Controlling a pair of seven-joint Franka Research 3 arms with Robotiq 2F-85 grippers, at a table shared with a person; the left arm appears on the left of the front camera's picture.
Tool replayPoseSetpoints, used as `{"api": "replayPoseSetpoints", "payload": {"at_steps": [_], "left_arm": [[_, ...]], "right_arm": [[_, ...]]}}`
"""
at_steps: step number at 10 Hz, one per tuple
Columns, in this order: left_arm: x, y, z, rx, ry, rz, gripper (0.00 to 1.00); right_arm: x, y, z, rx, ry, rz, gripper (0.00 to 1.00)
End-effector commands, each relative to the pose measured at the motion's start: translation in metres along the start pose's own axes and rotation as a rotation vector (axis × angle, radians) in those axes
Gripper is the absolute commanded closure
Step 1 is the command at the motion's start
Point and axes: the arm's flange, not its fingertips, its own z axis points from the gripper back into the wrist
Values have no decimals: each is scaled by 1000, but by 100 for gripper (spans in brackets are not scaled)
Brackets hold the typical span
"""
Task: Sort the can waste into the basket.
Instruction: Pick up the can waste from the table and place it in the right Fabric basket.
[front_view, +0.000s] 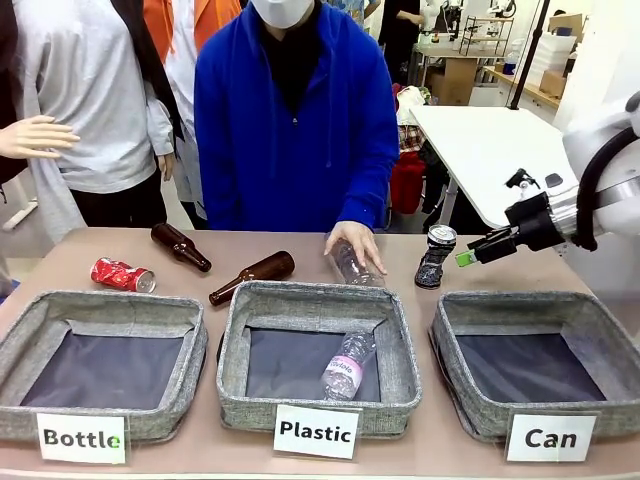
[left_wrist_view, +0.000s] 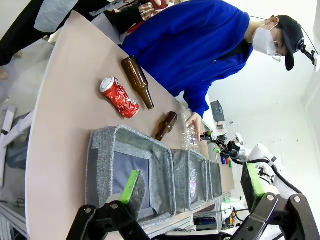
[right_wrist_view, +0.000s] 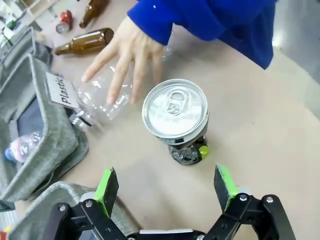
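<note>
Baskets line the near edge of the table, three grey fabric ones: Bottle basket on the left, Plastic basket in the middle, Can basket on the right with its dark lining showing. A clear bottle lies inside the Plastic basket. Both cans are on the tabletop outside the Can basket. The dark can stands upright and dented just beyond the gap between the Plastic and Can baskets. In the right wrist view its silver top faces the camera. The right gripper hangs beside that can on its right, near it but not touching, jaws wide apart with nothing between them. The left gripper is up above the table's left end, jaws also spread and holding nothing. The red can lies on its side, crushed, just past the middle of the Bottle basket's far edge. Two brown bottles lie flat, one right of the red can, the other just behind the Plastic basket. A second clear bottle lies behind the Plastic basket, left of the dark can, with the person's hand resting on it. The person in a blue jacket stands at the far side.
</note>
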Motion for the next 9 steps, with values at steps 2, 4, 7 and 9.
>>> {"api": "replayPoseSetpoints", "payload": {"at_steps": [2,4,7,9], "left_arm": [[1,0,1,-25,-11,-21,0],[1,0,1,-25,-11,-21,0],[1,0,1,-25,-11,-21,0],[1,0,1,-25,-11,-21,0]], "right_arm": [[-12,-18,-11,41,-49,91,0],[-22,-16,-4,58,-47,120,0],[-66,-1,104,43,-203,117,0],[-101,-8,143,11,-278,71,0]]}}
